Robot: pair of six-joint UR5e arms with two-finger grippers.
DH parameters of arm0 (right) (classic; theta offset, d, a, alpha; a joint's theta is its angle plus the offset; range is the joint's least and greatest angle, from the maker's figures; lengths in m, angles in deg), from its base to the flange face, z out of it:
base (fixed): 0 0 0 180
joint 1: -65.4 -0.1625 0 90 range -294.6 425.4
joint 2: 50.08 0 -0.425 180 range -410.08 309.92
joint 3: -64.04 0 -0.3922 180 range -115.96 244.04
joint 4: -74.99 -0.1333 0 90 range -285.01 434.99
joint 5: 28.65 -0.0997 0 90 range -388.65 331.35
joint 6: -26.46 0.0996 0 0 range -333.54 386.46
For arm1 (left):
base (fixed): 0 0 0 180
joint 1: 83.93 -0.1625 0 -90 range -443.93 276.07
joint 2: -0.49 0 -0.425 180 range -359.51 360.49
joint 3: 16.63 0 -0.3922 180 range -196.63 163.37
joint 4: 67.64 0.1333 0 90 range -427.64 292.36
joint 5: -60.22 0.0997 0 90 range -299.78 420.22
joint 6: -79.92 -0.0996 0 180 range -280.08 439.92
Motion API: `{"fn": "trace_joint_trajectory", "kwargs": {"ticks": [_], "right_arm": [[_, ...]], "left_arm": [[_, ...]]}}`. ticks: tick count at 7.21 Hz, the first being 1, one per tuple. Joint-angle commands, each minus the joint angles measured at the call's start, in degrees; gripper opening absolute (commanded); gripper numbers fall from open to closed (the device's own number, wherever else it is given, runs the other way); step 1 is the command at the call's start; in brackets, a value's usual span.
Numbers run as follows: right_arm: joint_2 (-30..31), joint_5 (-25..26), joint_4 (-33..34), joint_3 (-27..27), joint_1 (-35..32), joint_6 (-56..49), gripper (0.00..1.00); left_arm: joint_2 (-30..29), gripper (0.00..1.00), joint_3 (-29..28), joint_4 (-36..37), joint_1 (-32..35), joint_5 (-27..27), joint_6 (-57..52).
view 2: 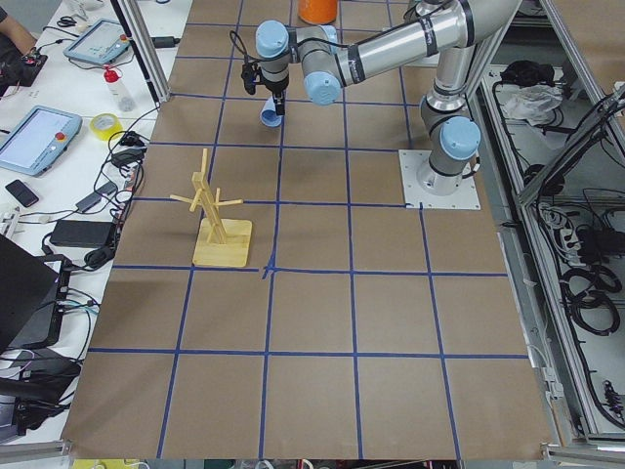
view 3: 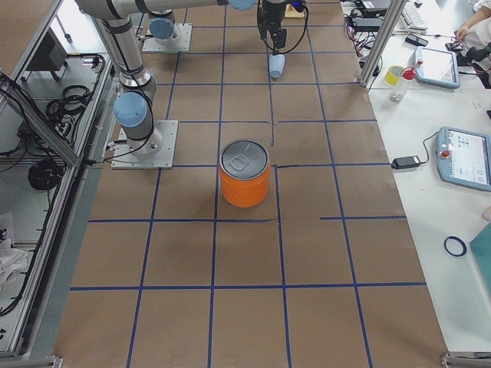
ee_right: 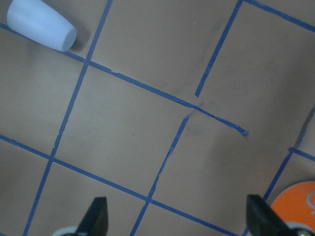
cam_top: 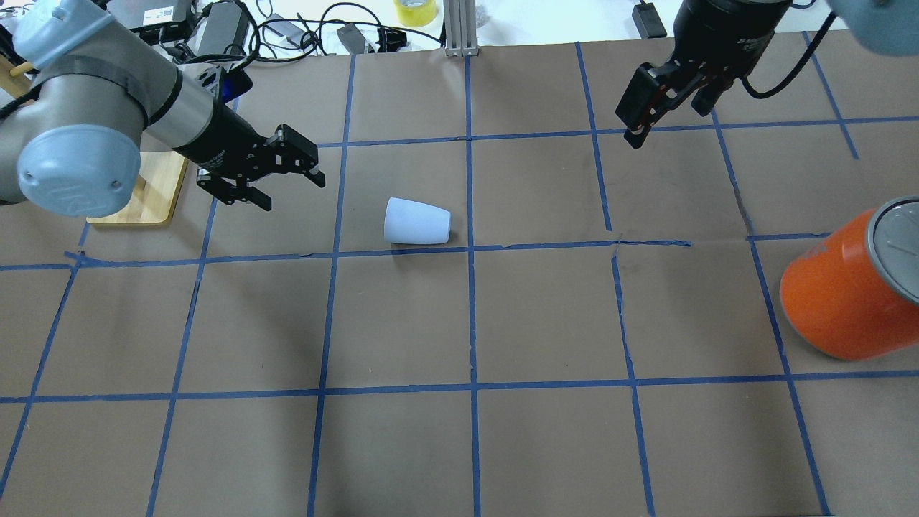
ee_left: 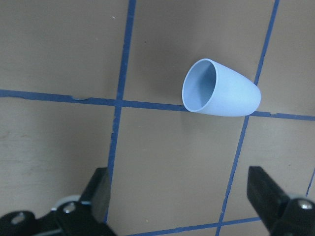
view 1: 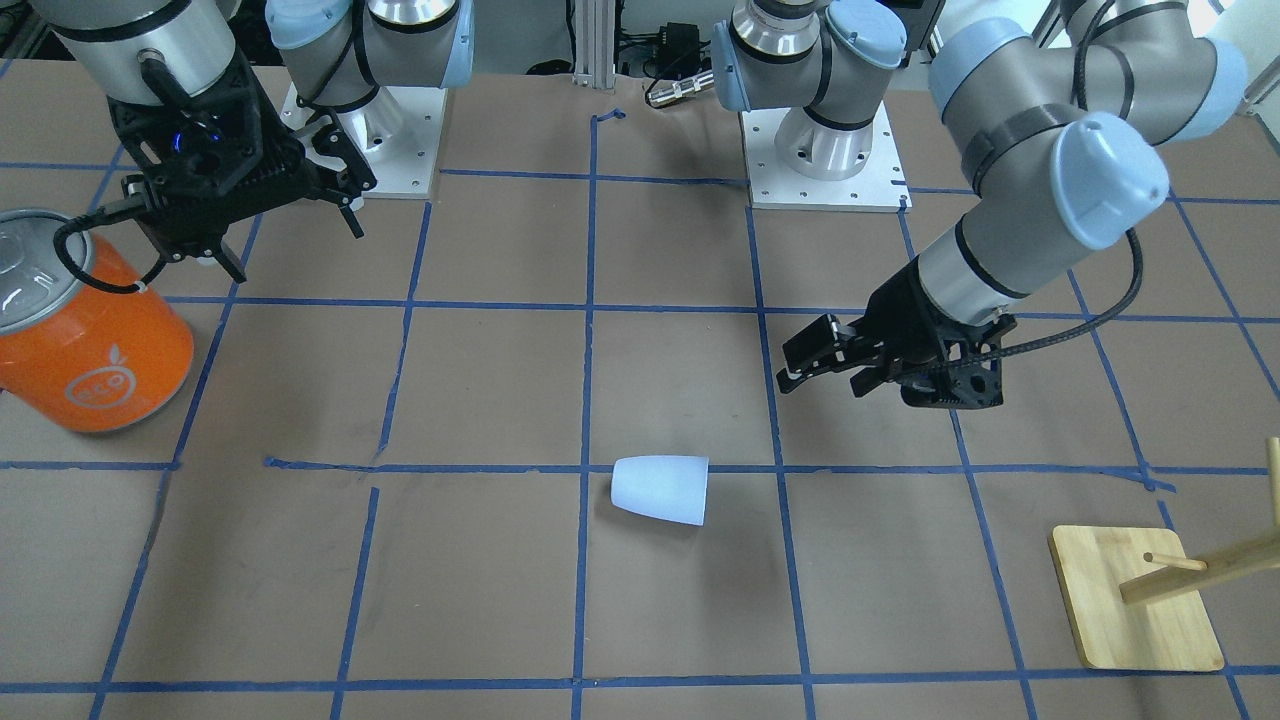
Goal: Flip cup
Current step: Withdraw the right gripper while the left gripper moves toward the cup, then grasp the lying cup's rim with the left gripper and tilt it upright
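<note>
The pale light-blue cup (view 1: 660,490) lies on its side on the brown paper near the table's middle (cam_top: 416,221). Its open mouth points toward my left gripper, as the left wrist view shows (ee_left: 221,89). My left gripper (cam_top: 291,188) is open and empty. It hovers a short way from the cup's mouth end without touching it (view 1: 820,378). My right gripper (cam_top: 664,122) is open and empty, far from the cup on the other side (view 1: 295,250). The right wrist view catches the cup's closed end in its top left corner (ee_right: 42,24).
A large orange can (cam_top: 847,287) with a silver lid stands at my right side (view 1: 90,330). A wooden peg stand (cam_top: 151,190) on a square base sits by my left arm (view 1: 1135,600). Blue tape lines grid the table.
</note>
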Motion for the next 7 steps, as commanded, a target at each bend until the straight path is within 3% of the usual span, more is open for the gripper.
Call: {"fn": "trace_joint_trajectory", "kwargs": {"ticks": [1, 5, 7], "right_arm": [[0.4, 3.6, 0.7, -0.6, 0.5, 3.5, 1.0], [0.3, 3.2, 2.6, -0.9, 1.0, 11.3, 1.0], [0.4, 3.8, 2.7, -0.4, 1.0, 11.4, 1.0]], "left_arm": [[-6.1, 1.0, 0.8, 9.9, 1.3, -5.9, 0.4], [-17.0, 1.0, 0.9, 21.9, 7.8, -7.4, 0.7], [-19.2, 1.0, 1.0, 23.5, 9.0, -7.5, 1.1]]}}
